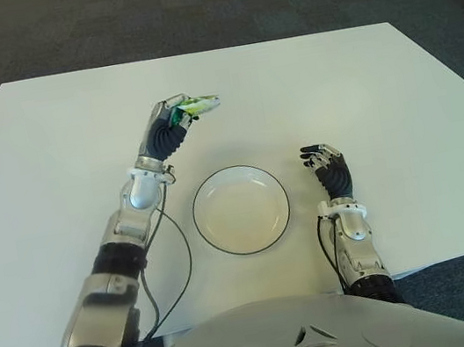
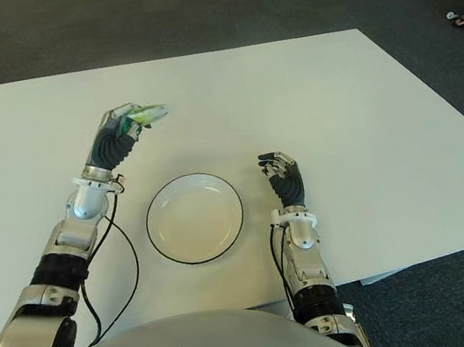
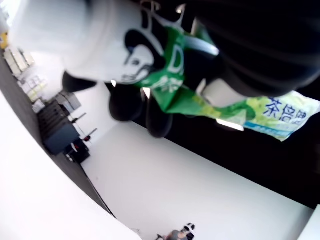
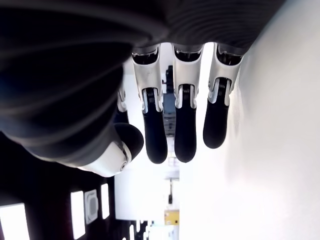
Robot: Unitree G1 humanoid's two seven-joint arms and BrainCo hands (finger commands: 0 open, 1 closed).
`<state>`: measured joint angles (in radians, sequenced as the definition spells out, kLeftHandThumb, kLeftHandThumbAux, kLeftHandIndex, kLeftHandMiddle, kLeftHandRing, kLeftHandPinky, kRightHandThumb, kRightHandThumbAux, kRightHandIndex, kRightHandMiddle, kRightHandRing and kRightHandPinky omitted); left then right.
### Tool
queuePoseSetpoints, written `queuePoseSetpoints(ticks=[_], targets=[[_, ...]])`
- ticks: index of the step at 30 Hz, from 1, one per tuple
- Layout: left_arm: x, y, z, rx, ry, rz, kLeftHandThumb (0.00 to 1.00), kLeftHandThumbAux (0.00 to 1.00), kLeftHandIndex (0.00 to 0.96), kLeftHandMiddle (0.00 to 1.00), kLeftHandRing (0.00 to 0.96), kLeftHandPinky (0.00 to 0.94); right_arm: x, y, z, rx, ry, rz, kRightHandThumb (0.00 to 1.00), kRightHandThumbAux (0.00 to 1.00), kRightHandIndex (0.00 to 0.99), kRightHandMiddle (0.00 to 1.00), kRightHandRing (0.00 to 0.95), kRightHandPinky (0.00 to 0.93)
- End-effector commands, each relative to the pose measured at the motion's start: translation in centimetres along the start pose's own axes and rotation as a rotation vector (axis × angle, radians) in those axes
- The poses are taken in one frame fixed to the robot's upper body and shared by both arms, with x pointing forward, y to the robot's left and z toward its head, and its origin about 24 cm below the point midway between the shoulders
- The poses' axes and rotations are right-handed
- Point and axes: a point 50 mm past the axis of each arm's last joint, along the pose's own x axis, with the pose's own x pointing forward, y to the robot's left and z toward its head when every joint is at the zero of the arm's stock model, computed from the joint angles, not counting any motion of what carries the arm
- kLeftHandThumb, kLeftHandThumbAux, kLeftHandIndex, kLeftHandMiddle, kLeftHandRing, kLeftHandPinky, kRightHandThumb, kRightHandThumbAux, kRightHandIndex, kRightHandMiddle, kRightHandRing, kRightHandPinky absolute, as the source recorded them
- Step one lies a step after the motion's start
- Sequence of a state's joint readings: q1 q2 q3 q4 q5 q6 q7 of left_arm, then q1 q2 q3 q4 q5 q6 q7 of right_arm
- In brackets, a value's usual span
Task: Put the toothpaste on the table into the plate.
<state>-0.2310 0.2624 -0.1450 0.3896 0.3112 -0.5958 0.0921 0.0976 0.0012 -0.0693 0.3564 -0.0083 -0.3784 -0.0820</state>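
Toothpaste [image 1: 199,105] is gripped by the left hand [image 1: 171,119], far-left of the plate [image 1: 241,209]. Right of the plate, the right hand [image 1: 326,162] is held slack and empty.

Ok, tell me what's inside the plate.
Nothing shows inside the plate, only its bare white bottom. The toothpaste is in the left hand, beyond the plate. The right hand shows beside the plate's right.

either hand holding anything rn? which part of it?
Left hand holds the green toothpaste tube, gripped around the middle, the rest sticking out past the fingers, beyond the plate. Right hand, right of the plate, holds nothing.
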Motion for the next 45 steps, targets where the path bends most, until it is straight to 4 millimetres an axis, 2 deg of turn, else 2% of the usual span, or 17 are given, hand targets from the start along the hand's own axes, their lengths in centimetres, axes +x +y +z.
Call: queuePoseSetpoints(ticks=[1, 13, 22, 26, 33, 41, 45], targets=[[-0.3, -0.2, 0.5, 0.021, -0.019, -0.087, 0.889, 0.712, 0.872, 0.891, 0.887, 0.860, -0.3, 0.2, -0.8, -0.002, 0.047, -0.002, 0.695, 0.739, 0.413, 0.384, 0.367, 0.376], [-1.2, -0.9, 3.4, 0.054, -0.183, -0.254, 0.930, 0.697, 0.873, 0.889, 0.888, 0.857, -0.2, 0.2, -0.8, -0.006, 0.052, -0.006, 0.697, 0.738, 0.412, 0.374, 0.358, 0.372], [-1.1, -1.8, 4.2, 0.114, -0.269, -0.448, 0.928, 0.694, 0.856, 0.879, 0.879, 0.838, -0.2, 0.1, -0.9, -0.011, 0.062, -0.009, 0.696, 0.738, 0.412, 0.375, 0.363, 0.376], [-1.0, -3.0, 3.7, 0.140, -0.273, -0.527, 0.918, 0.696, 0.848, 0.874, 0.874, 0.836, -0.2, 0.1, -0.9, -0.010, 0.067, -0.013, 0.695, 0.738, 0.412, 0.374, 0.363, 0.374], [-2.6, -5.4, 2.3, 0.218, -0.260, -0.651, 0.896, 0.710, 0.836, 0.871, 0.870, 0.846, -0.2, 0.0, -0.9, -0.008, 0.063, -0.012, 0.694, 0.738, 0.412, 0.367, 0.357, 0.365], [-3.0, -6.2, 1.7, 0.256, -0.254, -0.707, 0.873, 0.722, 0.824, 0.868, 0.866, 0.845, -0.4, 0.1, -0.7, -0.006, 0.042, -0.010, 0.696, 0.738, 0.413, 0.379, 0.360, 0.371], [-3.6, -7.3, 0.4, 0.284, -0.194, -0.753, 0.857, 0.722, 0.812, 0.860, 0.858, 0.832, -0.5, 0.1, -0.7, -0.010, 0.044, -0.010, 0.696, 0.739, 0.412, 0.385, 0.364, 0.373]])
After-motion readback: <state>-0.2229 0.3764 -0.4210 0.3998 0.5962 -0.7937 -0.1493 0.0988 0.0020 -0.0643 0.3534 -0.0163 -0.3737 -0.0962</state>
